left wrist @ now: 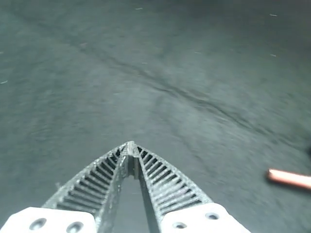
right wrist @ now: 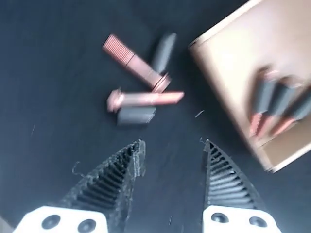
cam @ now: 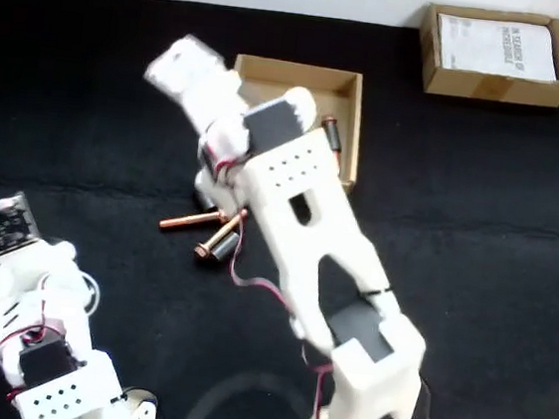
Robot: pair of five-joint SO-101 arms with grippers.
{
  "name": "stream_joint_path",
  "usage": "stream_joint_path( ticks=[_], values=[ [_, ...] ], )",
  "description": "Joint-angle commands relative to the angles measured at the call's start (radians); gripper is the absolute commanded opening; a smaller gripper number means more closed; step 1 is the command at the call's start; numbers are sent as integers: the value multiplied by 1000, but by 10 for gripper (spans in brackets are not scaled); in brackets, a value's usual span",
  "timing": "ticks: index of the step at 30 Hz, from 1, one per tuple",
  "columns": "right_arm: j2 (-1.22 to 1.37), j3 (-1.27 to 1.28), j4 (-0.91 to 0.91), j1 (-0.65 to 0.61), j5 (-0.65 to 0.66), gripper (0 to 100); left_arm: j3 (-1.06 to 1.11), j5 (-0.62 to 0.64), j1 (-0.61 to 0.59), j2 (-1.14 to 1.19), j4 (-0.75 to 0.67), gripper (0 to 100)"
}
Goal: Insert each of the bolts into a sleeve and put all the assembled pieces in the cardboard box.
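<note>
Right gripper (right wrist: pixel 173 144) hangs wide open, holding nothing, over two loose bolts (right wrist: pixel 133 63) beside the box (right wrist: pixel 233 58). Assembled pieces (right wrist: pixel 277 104) lie inside it. Left gripper (left wrist: pixel 130 144) is pinched closed, holding nothing, above the desk (left wrist: pixel 194 73). The far sheet (cam: pixel 497 47) has print too small to read.

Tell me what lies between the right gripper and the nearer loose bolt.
In the right wrist view, a dark sleeve lies beside the nearer bolt, toward the right gripper; the rest is bare black mat.
</note>
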Motion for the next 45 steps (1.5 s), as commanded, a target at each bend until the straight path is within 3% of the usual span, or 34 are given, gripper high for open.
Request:
stream_joint_path(
  ticks=[1,5,13,19,27,34,45],
  values=[
    [-111,202,-10,-41,23,173,16,-5,-87,-12,-18,9],
    [-111,283,4,-33,52,173,16,-5,-189,-12,-18,9],
    [-107,415,-140,-27,574,173,16,-5,-395,-10,-17,9],
    [-70,483,-314,-15,740,173,16,-5,-441,-10,-17,9],
    [197,294,-340,-5,783,173,16,-5,-446,-10,-20,9],
    [349,76,-225,-33,779,173,16,-5,-446,-10,-21,9],
    [348,-70,2,-93,717,173,16,-5,-446,-10,-20,9]
  ],
)
